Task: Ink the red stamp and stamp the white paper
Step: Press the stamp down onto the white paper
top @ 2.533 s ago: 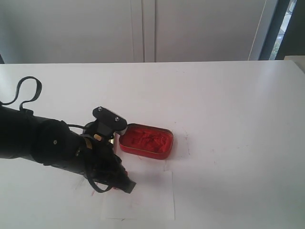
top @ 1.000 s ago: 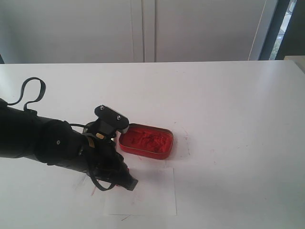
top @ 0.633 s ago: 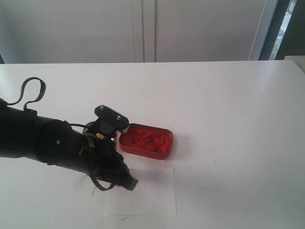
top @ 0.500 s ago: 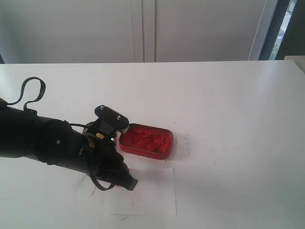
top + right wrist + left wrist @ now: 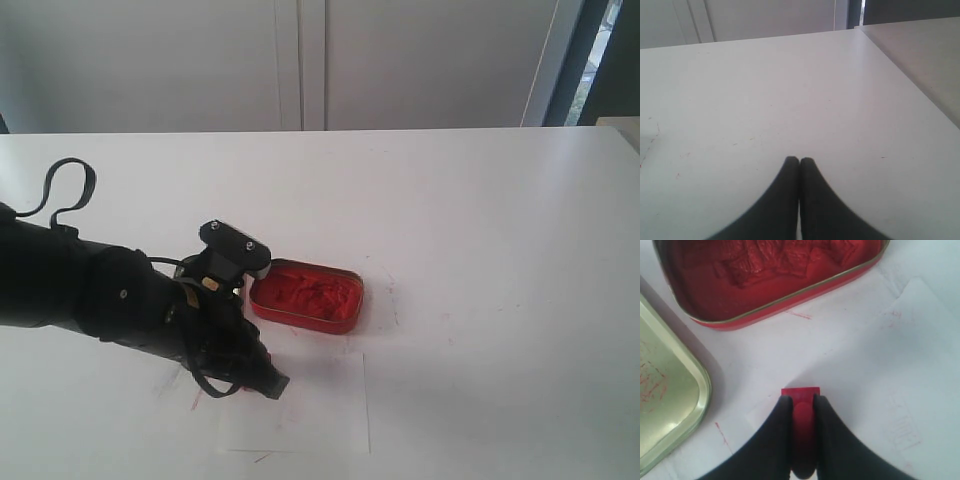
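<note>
One stamp [image 5: 800, 394], one paper [image 5: 320, 410], one ink tin [image 5: 305, 295], one lid [image 5: 665, 405] and two grippers are in view. The left gripper [image 5: 802, 401] clamps the stamp's knob, with its block at the paper's edge near the tin. The right gripper [image 5: 799, 162] is closed on nothing above the bare bench [image 5: 790, 90]. Since earlier the left arm has barely shifted.

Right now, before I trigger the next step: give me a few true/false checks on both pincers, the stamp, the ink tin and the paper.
1. The left pincer is shut on the red stamp. True.
2. The right pincer holds the ink tin. False: it is shut on nothing, above the table.
3. The ink tin is open. True: red ink shows inside.
4. The red stamp sits inside the ink tin. False: it is over the white paper, outside the tin.
</note>
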{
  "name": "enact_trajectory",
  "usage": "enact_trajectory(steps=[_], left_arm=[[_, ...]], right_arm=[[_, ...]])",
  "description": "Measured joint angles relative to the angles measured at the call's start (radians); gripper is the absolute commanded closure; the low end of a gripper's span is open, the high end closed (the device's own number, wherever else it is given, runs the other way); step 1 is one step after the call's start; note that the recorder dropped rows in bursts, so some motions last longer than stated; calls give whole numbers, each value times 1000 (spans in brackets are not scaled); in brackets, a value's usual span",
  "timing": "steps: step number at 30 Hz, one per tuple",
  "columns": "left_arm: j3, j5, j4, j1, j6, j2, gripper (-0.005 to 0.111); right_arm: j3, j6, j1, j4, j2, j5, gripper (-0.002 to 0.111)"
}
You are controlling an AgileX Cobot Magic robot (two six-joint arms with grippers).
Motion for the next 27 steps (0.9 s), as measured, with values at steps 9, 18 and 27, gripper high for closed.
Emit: enact_trajectory(steps=[9,18,27], left_arm=[[-21,35,3,0,0,0,107],[-59,109,3,0,0,6,107],[-61,154,16,0,0,-33,107]], right_arm=[[0,0,0,0,0,0,108],[0,0,0,0,0,0,108],[0,0,0,0,0,0,108]])
